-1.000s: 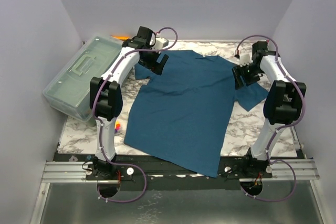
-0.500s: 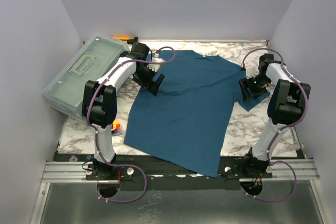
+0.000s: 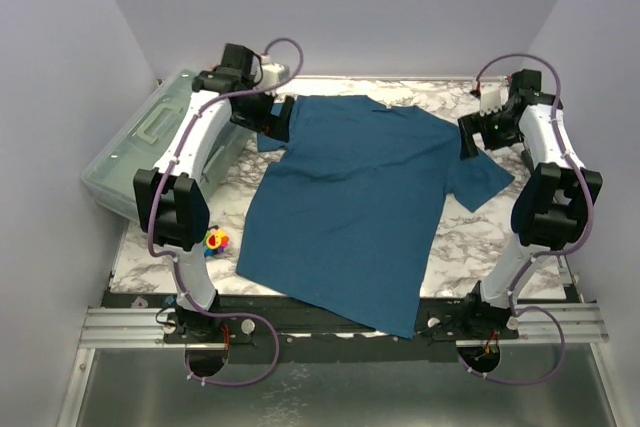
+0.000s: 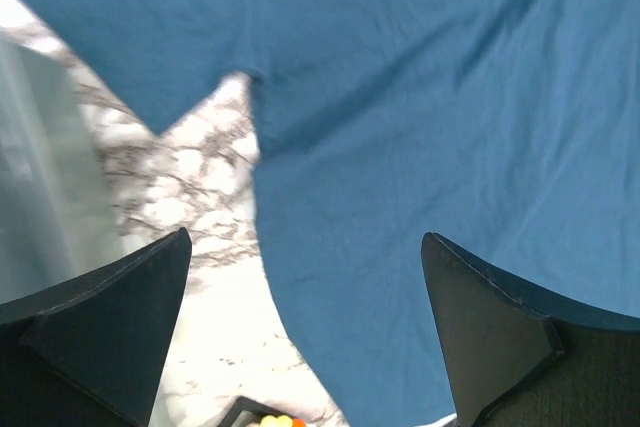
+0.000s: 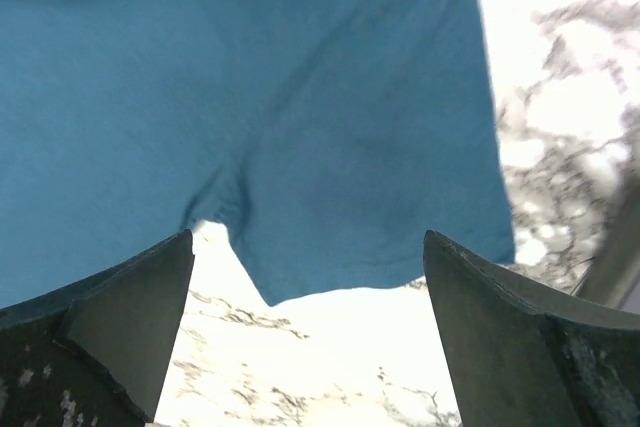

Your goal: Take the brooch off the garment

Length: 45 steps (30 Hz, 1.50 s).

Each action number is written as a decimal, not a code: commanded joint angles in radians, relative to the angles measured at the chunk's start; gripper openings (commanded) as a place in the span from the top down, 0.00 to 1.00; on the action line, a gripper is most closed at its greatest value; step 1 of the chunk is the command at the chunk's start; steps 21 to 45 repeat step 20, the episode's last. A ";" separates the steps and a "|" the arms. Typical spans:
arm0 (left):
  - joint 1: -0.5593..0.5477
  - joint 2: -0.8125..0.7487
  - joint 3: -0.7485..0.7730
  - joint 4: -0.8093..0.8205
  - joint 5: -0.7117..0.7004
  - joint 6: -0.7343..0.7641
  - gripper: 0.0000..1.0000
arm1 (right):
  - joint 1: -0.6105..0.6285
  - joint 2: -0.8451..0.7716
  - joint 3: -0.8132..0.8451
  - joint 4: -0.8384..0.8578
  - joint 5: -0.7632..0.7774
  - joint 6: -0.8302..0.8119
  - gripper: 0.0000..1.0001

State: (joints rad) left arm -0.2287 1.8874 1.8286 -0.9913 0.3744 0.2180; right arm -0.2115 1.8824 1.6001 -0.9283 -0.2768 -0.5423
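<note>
The garment [image 3: 355,202], a dark teal T-shirt, lies spread flat on the marble table with its neck at the far side. The brooch [image 3: 216,239], a small multicoloured flower, sits on the table off the shirt's left edge, beside the left arm. My left gripper [image 3: 273,119] hovers open over the left sleeve [image 4: 160,67], with nothing between its fingers [image 4: 120,317]. My right gripper [image 3: 468,137] hovers open above the right sleeve [image 5: 370,197], also empty. In the wrist views, the left gripper [image 4: 305,235] and right gripper [image 5: 309,234] each show wide, empty jaws.
A clear plastic lidded box [image 3: 150,142] stands along the left wall, close to the left arm. The enclosure walls close in the table on the left, right and far sides. Bare marble [image 3: 470,237] shows to the right of the shirt.
The right gripper has opened wider and pulled back from the right sleeve, which now lies flat. The left gripper has lifted and moved toward the far left corner. The shirt's body has stayed put.
</note>
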 commanded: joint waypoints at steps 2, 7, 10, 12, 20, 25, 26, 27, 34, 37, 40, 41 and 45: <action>0.119 -0.011 0.194 -0.027 0.020 -0.194 0.01 | -0.002 -0.098 0.124 0.024 -0.213 0.180 0.00; 0.209 0.006 0.302 -0.029 -0.054 -0.238 0.01 | -0.002 -0.208 0.090 0.164 -0.338 0.346 0.00; 0.261 -0.001 0.291 -0.029 -0.061 -0.248 0.01 | -0.002 -0.280 0.015 0.263 -0.392 0.432 0.00; 0.271 -0.013 0.270 -0.025 -0.082 -0.250 0.01 | -0.003 -0.323 -0.041 0.315 -0.414 0.466 0.00; 0.272 -0.064 0.187 -0.009 -0.112 -0.248 0.01 | -0.002 -0.398 -0.146 0.375 -0.437 0.515 0.00; 0.272 -0.064 0.187 -0.009 -0.112 -0.248 0.01 | -0.002 -0.398 -0.146 0.375 -0.437 0.515 0.00; 0.272 -0.064 0.187 -0.009 -0.112 -0.248 0.01 | -0.002 -0.398 -0.146 0.375 -0.437 0.515 0.00; 0.272 -0.064 0.187 -0.009 -0.112 -0.248 0.01 | -0.002 -0.398 -0.146 0.375 -0.437 0.515 0.00; 0.272 -0.064 0.187 -0.009 -0.112 -0.248 0.01 | -0.002 -0.398 -0.146 0.375 -0.437 0.515 0.00; 0.272 -0.064 0.187 -0.009 -0.112 -0.248 0.01 | -0.002 -0.398 -0.146 0.375 -0.437 0.515 0.00; 0.272 -0.064 0.187 -0.009 -0.112 -0.248 0.01 | -0.002 -0.398 -0.146 0.375 -0.437 0.515 0.00; 0.272 -0.064 0.187 -0.009 -0.112 -0.248 0.01 | -0.002 -0.398 -0.146 0.375 -0.437 0.515 0.00; 0.272 -0.064 0.187 -0.009 -0.112 -0.248 0.01 | -0.002 -0.398 -0.146 0.375 -0.437 0.515 0.00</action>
